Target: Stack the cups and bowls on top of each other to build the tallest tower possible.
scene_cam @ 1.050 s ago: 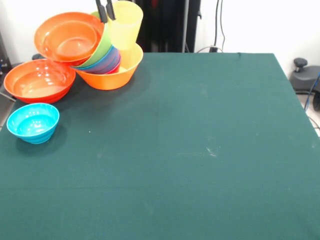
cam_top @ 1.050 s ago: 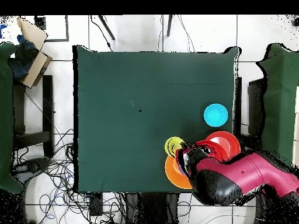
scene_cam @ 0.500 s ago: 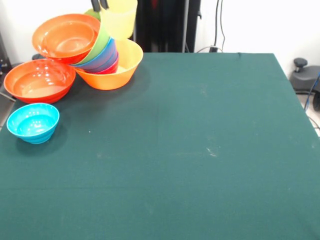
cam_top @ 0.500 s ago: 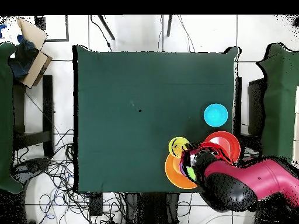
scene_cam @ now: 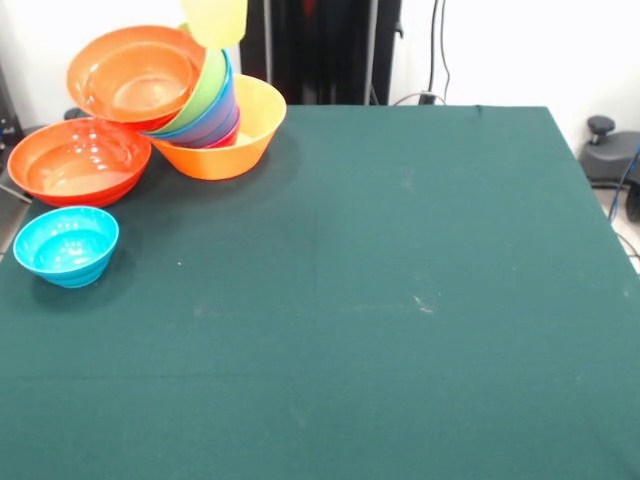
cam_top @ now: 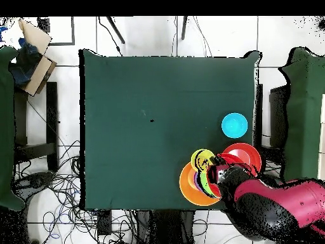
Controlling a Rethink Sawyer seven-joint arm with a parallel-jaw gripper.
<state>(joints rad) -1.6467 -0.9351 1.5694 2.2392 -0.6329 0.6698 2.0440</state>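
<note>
One pale-yellow tumbler [scene_cam: 214, 20] was seen lifted clear above the tower [scene_cam: 190, 105], its lower part alone showing at the top edge of the front view. The gripper [cam_top: 219, 173] was hidden there, but in the overhead view it was at the end of the arm [cam_top: 273, 206], clamped on the tumbler.

The tower was made up of a large light-orange bowl [scene_cam: 245, 135] at the bottom, with magenta, blue and lime bowls nested and tilted inside it and an orange bowl [scene_cam: 135, 75] leaning on top. A red-orange bowl [scene_cam: 75, 160] and a cyan bowl [scene_cam: 65, 243] were left loose on the green table [scene_cam: 400, 300] beside it.

The tumbler was judged light, thin-walled, smooth and somewhat springy; a hold across the rim, one finger inside, was thought best, since the taper could let an outside pinch slip.
</note>
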